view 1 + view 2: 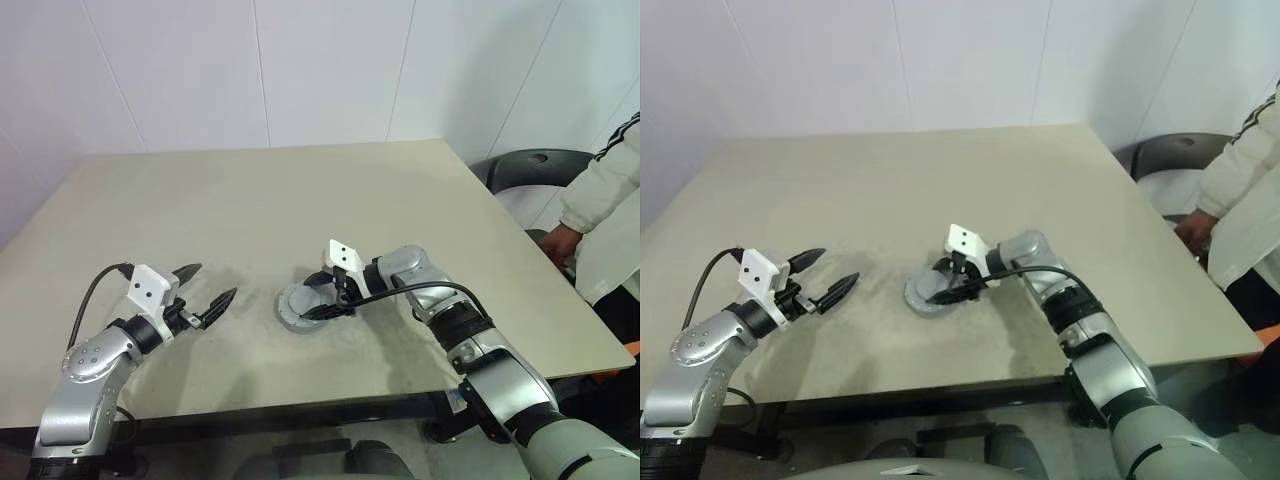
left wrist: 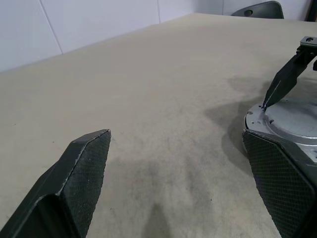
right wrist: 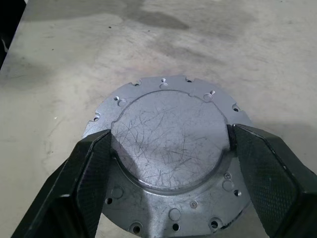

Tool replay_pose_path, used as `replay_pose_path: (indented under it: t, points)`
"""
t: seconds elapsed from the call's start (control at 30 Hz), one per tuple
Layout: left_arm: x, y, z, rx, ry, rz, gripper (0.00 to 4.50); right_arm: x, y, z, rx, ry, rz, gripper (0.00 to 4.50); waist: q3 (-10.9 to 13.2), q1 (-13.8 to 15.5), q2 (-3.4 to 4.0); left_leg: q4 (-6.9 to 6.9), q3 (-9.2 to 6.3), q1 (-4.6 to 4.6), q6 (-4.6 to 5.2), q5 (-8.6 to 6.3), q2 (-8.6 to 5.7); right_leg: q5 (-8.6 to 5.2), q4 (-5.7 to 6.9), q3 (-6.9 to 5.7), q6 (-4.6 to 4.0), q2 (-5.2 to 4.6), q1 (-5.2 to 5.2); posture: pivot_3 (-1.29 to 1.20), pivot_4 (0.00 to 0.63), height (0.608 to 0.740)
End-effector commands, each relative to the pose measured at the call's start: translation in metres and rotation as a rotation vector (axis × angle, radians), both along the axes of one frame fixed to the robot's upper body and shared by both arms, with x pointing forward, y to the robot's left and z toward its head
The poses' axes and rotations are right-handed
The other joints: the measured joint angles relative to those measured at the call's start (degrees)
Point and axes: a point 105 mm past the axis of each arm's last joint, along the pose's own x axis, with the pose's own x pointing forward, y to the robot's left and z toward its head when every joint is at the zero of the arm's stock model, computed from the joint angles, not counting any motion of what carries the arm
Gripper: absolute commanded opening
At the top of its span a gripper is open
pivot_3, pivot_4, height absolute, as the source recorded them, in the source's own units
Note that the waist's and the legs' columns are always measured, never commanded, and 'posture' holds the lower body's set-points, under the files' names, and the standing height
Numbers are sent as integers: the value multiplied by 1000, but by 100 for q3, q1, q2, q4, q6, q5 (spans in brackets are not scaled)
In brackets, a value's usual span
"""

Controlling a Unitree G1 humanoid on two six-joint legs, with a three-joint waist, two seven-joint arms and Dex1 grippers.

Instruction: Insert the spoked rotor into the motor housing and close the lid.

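Right tool [image 3: 166, 163]: its two black fingers straddle the raised round centre of the lid [image 3: 171, 144], one on each side, right against its edge. Whether they press it or merely flank it I cannot tell; the lid is between them, resting low on the worktop [image 1: 250, 200].
Lid: a grey metal disc with a notched rim and small holes round the edge, lying flat directly under and ahead of the right tool. It looks seated on something round beneath it, probably the motor housing, but the cup itself is hidden.
Rotor: no black spoked wheel is to be seen. My guess is that it already sits inside under the lid; that is a judgement only.
Left tool [image 1: 207, 298]: released, fingers spread wide with nothing between them, hovering well above the worktop.
Key relation: the lid lies off the left tool's right finger, near but apart, while the right tool is already on it. The right arm is plainly the nearer one.
Axis: the lid is round and flat, so no long axis matters; what counts is that it lies level and centred on what it covers.
Step judged: closing the lid, late in the task.
Next move needs: an even push or small twist without tilting the disc.
Risk: a skewed lid jamming on one side.
Bystander: a person's sleeve [image 1: 600, 190] beyond the worktop's right edge.
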Motion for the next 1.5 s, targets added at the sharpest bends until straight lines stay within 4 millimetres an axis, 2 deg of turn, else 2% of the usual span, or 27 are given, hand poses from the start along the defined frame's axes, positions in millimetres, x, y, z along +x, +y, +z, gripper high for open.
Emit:
replay_pose_path:
  t: [0.03, 0.3, 0.53, 0.83, 1.1, 1.5]
  points:
    - [1, -2, 13, -2, -52, -5, 4500, 5, 1, 0, -15, -2, -22, 3474, 0, 0, 0, 0, 0, 1, 0, 0, 0, 0, 1, 0, 0, 0, 0, 0, 0, 740]
    - [1, -3, 14, -3, -52, -5, 4500, 2, -7, -9, -31, 24, -30, 3474, -2, 1, 1, 0, 0, 21, -1, 1, 0, 0, 4, 1, 0, 0, 20, 0, 0, 740]
    - [3, -4, 16, -1, -54, -12, 4500, 0, -12, -6, -23, 37, -13, 3474, -3, 8, 0, 0, 0, 23, -1, 0, 0, 0, 3, 0, 0, -1, 24, 0, 0, 740]
    - [5, -4, 17, -5, -56, -10, 4500, 3, -9, -12, -42, 40, -46, 3474, -3, 3, 0, 0, 0, 26, -1, 0, -1, 0, 3, 1, 0, -1, 27, 0, 0, 740]
    - [5, -4, 18, -5, -57, -8, 4500, 8, -11, -17, -45, 72, -109, 3474, -1, 1, 3, -2, 0, 92, -1, 0, 0, -1, -4, 0, -1, -1, 96, 0, 0, 740]
    - [4, -6, 18, -3, -59, -14, 4500, 8, -9, -8, 6, 108, -113, 3474, -1, 6, 3, -2, -2, 97, -1, 0, 1, -1, -3, 0, -1, 0, 99, 0, 0, 740]
